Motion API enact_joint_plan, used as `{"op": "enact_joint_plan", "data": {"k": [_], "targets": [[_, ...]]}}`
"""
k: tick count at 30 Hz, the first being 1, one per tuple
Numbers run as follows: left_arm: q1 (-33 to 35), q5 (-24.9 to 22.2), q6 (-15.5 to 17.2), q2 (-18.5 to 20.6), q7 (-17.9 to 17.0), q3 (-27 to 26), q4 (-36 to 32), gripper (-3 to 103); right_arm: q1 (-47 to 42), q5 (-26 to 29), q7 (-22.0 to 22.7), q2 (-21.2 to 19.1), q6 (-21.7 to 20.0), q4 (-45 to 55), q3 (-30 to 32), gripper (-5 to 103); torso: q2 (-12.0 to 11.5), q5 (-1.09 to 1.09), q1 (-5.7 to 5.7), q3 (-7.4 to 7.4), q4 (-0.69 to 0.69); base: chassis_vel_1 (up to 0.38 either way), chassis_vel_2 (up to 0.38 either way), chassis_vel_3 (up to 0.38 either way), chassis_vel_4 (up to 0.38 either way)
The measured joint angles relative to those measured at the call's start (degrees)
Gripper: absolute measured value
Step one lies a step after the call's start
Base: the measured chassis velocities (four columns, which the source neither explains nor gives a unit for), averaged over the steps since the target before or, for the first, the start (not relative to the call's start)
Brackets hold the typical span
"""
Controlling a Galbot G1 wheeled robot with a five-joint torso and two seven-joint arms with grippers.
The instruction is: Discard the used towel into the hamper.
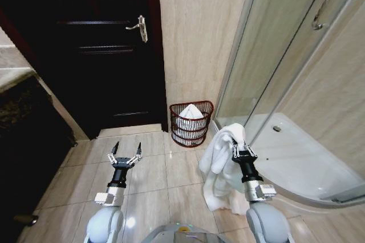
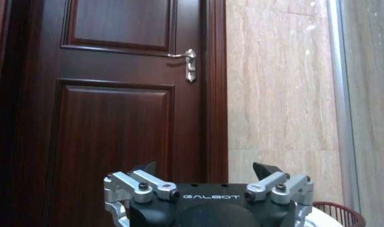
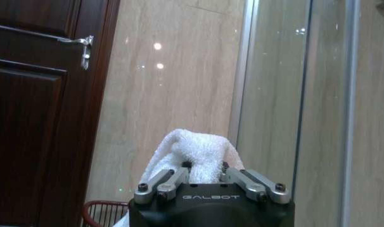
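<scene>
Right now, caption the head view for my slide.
Right hand holds a white towel short of the hamper; left hand open.

Hamper (image 1: 191,123) on floor against wall, door (image 1: 97,49) left of hamper, shower enclosure (image 1: 285,77) right of hamper, towel (image 1: 219,166) nearer than hamper, slightly right, another towel (image 1: 191,113) in hamper

Overhead lights are bouncing bright little glare spots off the glossy beige marble-look wall (image 3: 155,94) and the pale floor tiles (image 1: 149,174). The dark reddish-brown wooden door (image 1: 102,49) on the left is sinking into near-black shadow. Head view's edges are bending, fisheye style.
</scene>
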Motion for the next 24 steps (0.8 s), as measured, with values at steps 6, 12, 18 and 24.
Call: {"op": "enact_joint_plan", "data": {"k": [6,12,18,24], "targets": [[-0.2,0.0,0.1,0.1,0.0,0.0,0.0,100,-0.2,-0.3,-0.7,-0.3,0.2,0.4,0.0,16,1.4,0.01,0.52,0.89,0.00,-0.050,0.068,0.061,-0.066],[-0.4,0.0,0.3,0.0,0.0,0.1,0.1,100,0.4,-0.4,-0.7,-0.4,0.2,0.6,-0.2,16,3.0,0.00,1.14,1.78,0.00,-0.056,0.067,0.056,-0.046],[-0.4,0.0,0.3,-0.1,0.0,0.1,0.1,100,0.5,-0.5,-0.7,-0.4,0.1,0.6,-0.2,16,4.3,0.00,1.66,2.65,0.00,-0.066,0.075,0.059,-0.064],[-0.4,0.0,0.3,-0.2,-0.1,0.1,0.1,100,0.6,-0.6,-0.5,-0.5,0.1,0.6,-0.2,16,5.5,0.00,2.12,3.34,0.00,-0.072,0.078,0.044,-0.076]]}}
